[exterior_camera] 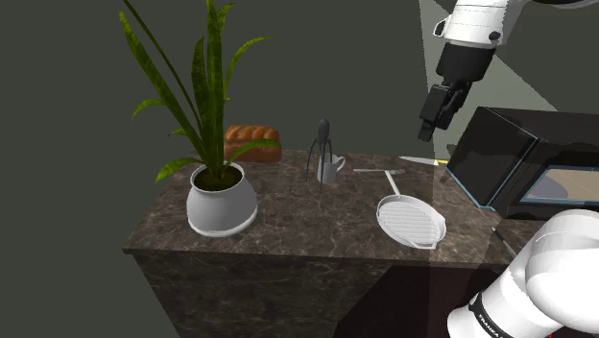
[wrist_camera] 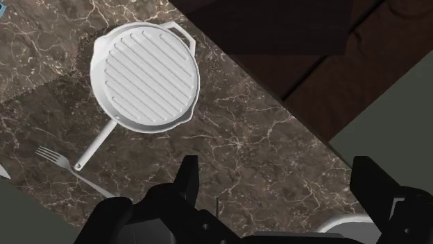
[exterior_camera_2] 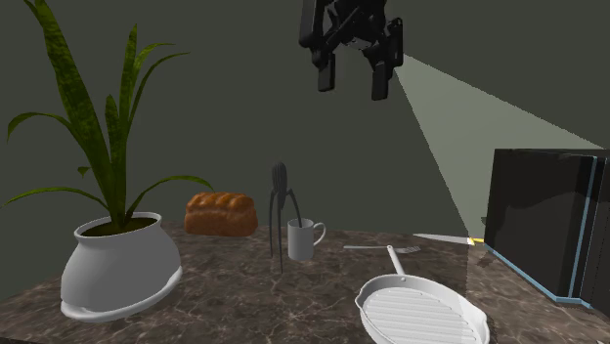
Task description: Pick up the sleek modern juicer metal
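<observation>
The juicer (exterior_camera: pixel 323 152) is a slim dark grey tripod with a ribbed head, standing upright at the back middle of the marble counter (exterior_camera: pixel 288 226). Its legs stand beside a pale mug (exterior_camera: pixel 329 173). In the second exterior view the juicer (exterior_camera_2: pixel 280 210) stands just left of that mug (exterior_camera_2: pixel 304 238). My black gripper (exterior_camera: pixel 437 120) hangs high above the counter, well up and to the shoulder view's right of the juicer. Its fingers stand apart with nothing between them in both the second exterior view (exterior_camera_2: pixel 353 80) and the wrist view (wrist_camera: pixel 277 187).
A white ribbed grill pan (exterior_camera: pixel 411 219) lies near the counter's front right, with a fork (exterior_camera: pixel 379 171) and a knife (exterior_camera: pixel 418 159) behind it. A black box appliance (exterior_camera: pixel 514 158) stands at the right. A potted plant (exterior_camera: pixel 221 197) and a bread loaf (exterior_camera: pixel 251 142) sit at the left.
</observation>
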Tool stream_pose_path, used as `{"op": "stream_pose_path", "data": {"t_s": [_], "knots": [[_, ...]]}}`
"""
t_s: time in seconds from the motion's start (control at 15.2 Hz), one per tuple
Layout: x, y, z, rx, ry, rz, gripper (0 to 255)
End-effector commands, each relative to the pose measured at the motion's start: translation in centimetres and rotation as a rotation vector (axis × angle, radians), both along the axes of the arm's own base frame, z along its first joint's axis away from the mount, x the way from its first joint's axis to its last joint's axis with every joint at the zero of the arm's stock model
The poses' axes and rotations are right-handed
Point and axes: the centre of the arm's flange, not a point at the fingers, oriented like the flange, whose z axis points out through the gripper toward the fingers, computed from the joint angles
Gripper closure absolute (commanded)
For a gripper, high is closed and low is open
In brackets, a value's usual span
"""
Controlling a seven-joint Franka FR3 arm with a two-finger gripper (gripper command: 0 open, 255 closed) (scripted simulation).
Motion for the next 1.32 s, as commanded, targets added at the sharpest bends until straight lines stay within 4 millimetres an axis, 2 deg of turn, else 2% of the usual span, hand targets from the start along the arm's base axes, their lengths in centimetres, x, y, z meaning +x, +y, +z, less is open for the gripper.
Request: {"op": "stream_pose_path", "data": {"t_s": [0.0,1.25], "knots": [[0.0,0.0,0.0,0.0,0.0,0.0,0],[22.0,-3.7,-7.9,-0.043,-0.088,-0.027,0]]}}
